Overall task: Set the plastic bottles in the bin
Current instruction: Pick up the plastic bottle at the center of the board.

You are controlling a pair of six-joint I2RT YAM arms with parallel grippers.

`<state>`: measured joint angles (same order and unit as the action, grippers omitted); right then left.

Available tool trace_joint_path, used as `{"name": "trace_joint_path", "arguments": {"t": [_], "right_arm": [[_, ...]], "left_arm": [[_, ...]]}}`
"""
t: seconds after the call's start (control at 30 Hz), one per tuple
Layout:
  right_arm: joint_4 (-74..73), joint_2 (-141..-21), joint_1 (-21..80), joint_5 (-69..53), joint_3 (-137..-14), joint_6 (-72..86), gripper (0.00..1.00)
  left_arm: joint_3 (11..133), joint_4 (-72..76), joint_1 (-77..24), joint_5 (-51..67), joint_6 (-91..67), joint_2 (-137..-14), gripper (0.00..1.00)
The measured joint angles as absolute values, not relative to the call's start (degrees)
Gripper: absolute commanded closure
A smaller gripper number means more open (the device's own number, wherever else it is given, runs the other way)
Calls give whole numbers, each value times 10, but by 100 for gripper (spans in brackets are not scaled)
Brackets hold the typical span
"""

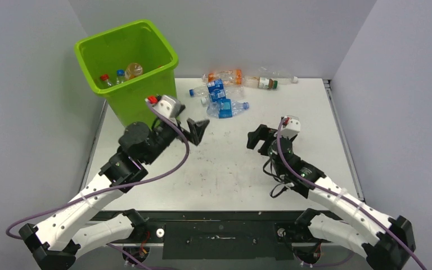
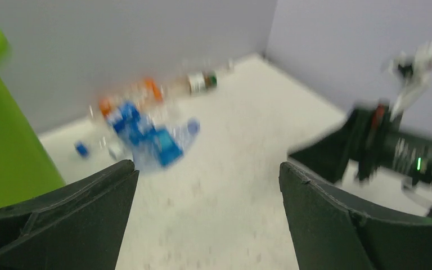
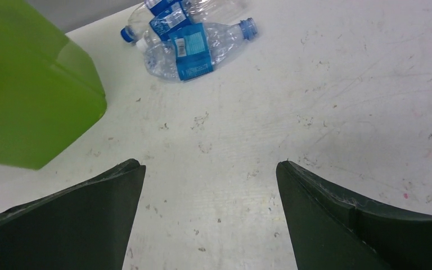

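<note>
a: lime-green plastic at the far left: the bin [image 1: 125, 98], upright at the back left corner of the table [image 1: 225, 174], mouth up, presumably to take drops from above. holds a few plastic bottles [image 1: 121, 73], caps mostly upward.

b: next along?

a: left gripper [image 1: 201, 130], hanging just right of the bin's near corner. jaws spread wide, gripping nothing. faces the pile at the back, probably placed for a fresh pick. own wrist view blurred, so no finer detail.

b: and the pile?

a: loose bottles [image 1: 222, 90] lying flat at the back middle of the table, touching or overlapping, well apart from the bin's mouth. blue-capped bottle [image 1: 194, 91] on the left, cap aimed at the bin. nearest the arms, blue-labelled bottle [image 1: 228, 108]: long axis roughly left to right, cap to the right. orange-labelled bottle [image 1: 225, 76] behind, by the back edge, ends hard to tell. further right, clear bottle [image 1: 267, 82] with a green-and-white label, lying along the back edge, green cap to the right.

b: rightmost?

a: right gripper [image 1: 253, 138], over the table's middle, well apart from the nearest bottle. jaws wide as well, empty. looks toward pile and bin alike.

b: judging the next pick?

a: likely best taken across the short axis, jaws square to that left-right lie. round, light bodies, so apt to roll if nudged.
</note>
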<state>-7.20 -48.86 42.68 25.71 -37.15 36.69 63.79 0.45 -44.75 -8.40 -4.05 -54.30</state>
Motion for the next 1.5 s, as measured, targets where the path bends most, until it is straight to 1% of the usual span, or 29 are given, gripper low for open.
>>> {"name": "trace_joint_path", "arguments": {"t": [0.07, 0.13, 0.2, 0.3, 0.37, 0.47, 0.67, 0.77, 0.83, 1.03, 1.13, 1.33, 1.5], "right_arm": [[-36, -539, 394, 244, -374, 387, 10], [12, -596, 331, 213, -376, 420, 10], [56, -659, 273, 177, -386, 453, 9], [104, -782, 213, 130, -433, 492, 8], [139, -868, 193, 96, -472, 512, 8], [171, -963, 180, 59, -521, 538, 6], [209, -1099, 180, 13, -618, 601, 7], [211, -1149, 192, 6, -670, 635, 7], [219, -1168, 196, 9, -684, 654, 7], [218, -1188, 189, 27, -710, 660, 8], [197, -1199, 176, 41, -763, 631, 8], [181, -1282, 158, 32, -938, 580, 8], [159, -1355, 157, 8, -997, 572, 8]], "left_arm": [[554, -25, -449, -72, -53, -517, 4], [488, -56, -449, -65, -60, -496, 4], [441, -80, -449, -61, -68, -471, 4], [408, -85, -449, -61, -73, -428, 4], [396, -80, -449, -62, -78, -397, 4], [376, -57, -450, -67, -88, -366, 4], [357, -45, -451, -72, -103, -368, 4], [357, -44, -451, -73, -104, -378, 4], [357, -44, -451, -74, -105, -379, 4], [357, -44, -451, -82, -105, -376, 4], [357, -43, -451, -86, -105, -376, 4], [357, -41, -451, -88, -103, -385, 4], [357, -41, -451, -88, -103, -398, 4]]}}
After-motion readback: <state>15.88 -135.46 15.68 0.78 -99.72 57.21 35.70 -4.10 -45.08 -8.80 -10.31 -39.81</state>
